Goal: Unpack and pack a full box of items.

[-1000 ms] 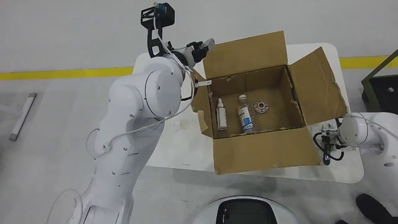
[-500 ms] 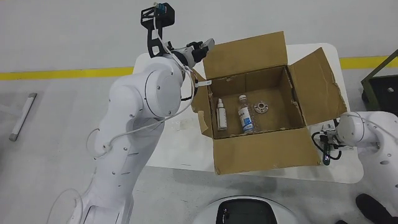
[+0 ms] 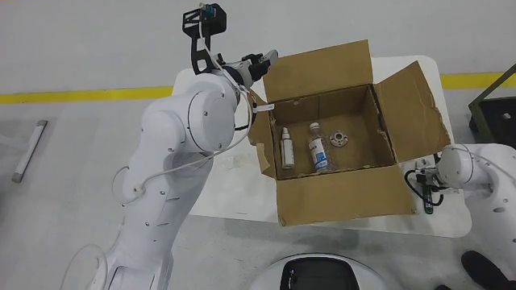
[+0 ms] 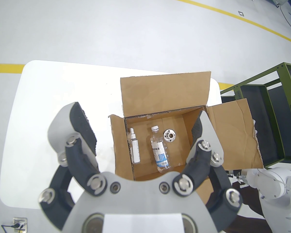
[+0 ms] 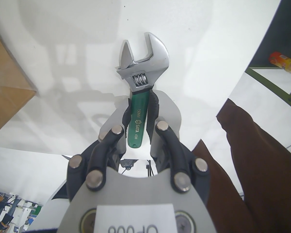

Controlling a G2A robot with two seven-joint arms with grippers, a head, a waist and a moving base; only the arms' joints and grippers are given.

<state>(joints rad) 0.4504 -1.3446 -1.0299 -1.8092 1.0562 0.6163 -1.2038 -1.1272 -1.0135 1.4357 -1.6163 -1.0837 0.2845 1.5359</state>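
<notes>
Only the right arm has moved, and only a tiny bit. Its right pincer [image 3: 426, 198] has slid a little over the worktop [image 3: 234, 189], close by the front right corner of the box [image 3: 322, 71]. Everything else is as it was. The left arm has kept still off the far left corner of the box, and the three things inside the box have not shifted.

The right pincer [image 5: 141, 99] is still closing around the green handle of a wrench [image 5: 143, 61]. The shiny head of the wrench pokes out over the white worktop beside the box. The wrench still lies on the worktop.

The left pincer [image 4: 138, 112] is spread wide and holds nothing. It hangs up high, off the far left corner of the box, and points out nearly level.

Inside the box lie a small spray bottle [image 3: 287, 148], a water bottle [image 3: 318, 151] next to it, and a round metal ring [image 3: 339, 138] just beside the water bottle's cap. All four flaps of the box stand open.

That tiny move looks to me like the wrench being picked up outside the box, so the unpacking is part way done. Three things are left in the box. The next job, I think, is to grip the wrench and lift it.
</notes>
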